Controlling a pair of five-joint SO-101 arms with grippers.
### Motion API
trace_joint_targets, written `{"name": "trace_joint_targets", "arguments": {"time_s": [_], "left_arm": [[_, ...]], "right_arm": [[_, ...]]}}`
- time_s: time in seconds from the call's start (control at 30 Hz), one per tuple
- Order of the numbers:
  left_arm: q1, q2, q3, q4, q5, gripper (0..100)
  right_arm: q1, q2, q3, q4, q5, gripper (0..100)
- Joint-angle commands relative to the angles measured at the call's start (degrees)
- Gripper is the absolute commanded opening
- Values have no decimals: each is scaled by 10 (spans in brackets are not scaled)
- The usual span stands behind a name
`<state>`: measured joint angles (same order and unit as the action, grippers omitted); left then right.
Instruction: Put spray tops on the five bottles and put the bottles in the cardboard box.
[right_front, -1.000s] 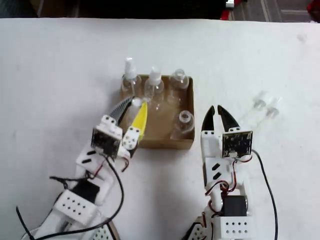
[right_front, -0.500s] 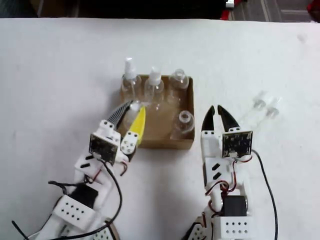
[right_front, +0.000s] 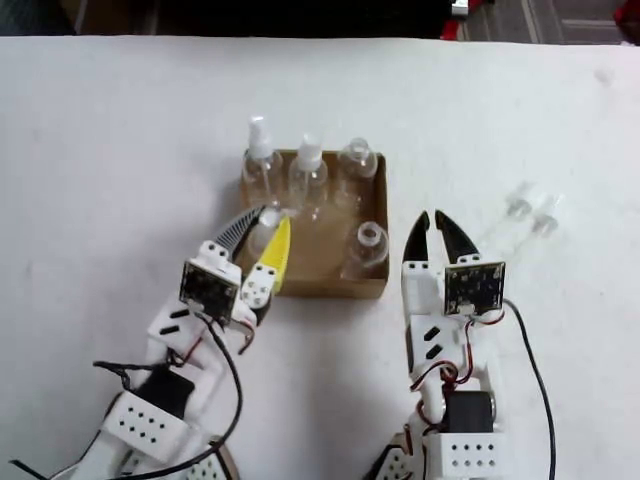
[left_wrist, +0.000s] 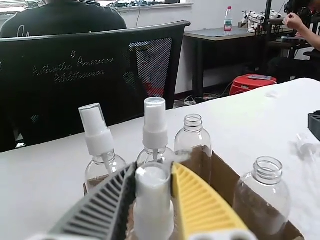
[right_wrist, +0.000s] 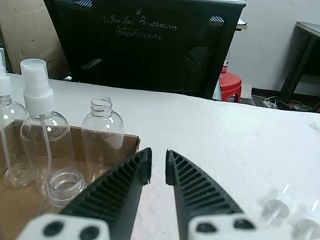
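Observation:
The cardboard box (right_front: 330, 285) sits mid-table. Two bottles with spray tops (right_front: 262, 165) (right_front: 308, 172) and an uncapped bottle (right_front: 357, 163) stand along its far side; a second uncapped bottle (right_front: 368, 246) stands at its near right corner. My left gripper (right_front: 272, 217), with one grey and one yellow finger, is shut on a third spray-topped bottle (left_wrist: 152, 195) over the box's near left part. My right gripper (right_front: 432, 216) rests just right of the box, black fingers slightly open with nothing between them (right_wrist: 158, 155). Two loose spray tops (right_front: 518, 207) (right_front: 546, 215) lie to its right.
White tabletop (right_front: 120, 180) spreads to the left of the box and beyond it. A black mesh chair (right_wrist: 150, 45) stands past the table's far edge. Both arm bases sit at the near edge.
My left arm has barely moved, and the spray-topped bottle is still between the fingers. The right arm has not moved.

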<state>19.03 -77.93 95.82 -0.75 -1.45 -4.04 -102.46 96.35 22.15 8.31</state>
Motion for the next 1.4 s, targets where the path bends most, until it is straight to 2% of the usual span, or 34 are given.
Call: {"name": "trace_joint_targets", "arguments": {"time_s": [0.0, 0.1, 0.23, 0.67, 0.9, 1.1, 1.23, 1.37], "left_arm": [[5, 1, -21, 35, 40, 134], [5, 1, -56, 103, 56, 187], [5, 1, -107, 175, 75, 197], [5, 0, -210, 295, 76, 199], [5, -3, -235, 326, 76, 199], [5, -100, -265, 372, 76, 196], [3, -188, -295, 455, 79, 195], [-54, -225, -315, 510, 133, 195]], "right_arm": [[0, -5, 4, 1, 11, 43], [0, -5, 4, 1, 11, 43], [0, -5, 4, 1, 11, 43], [0, -5, 4, 1, 11, 43], [0, -5, 4, 1, 11, 43], [0, -5, 4, 1, 11, 43], [0, -5, 4, 1, 11, 43], [0, -5, 4, 1, 11, 43]]}}
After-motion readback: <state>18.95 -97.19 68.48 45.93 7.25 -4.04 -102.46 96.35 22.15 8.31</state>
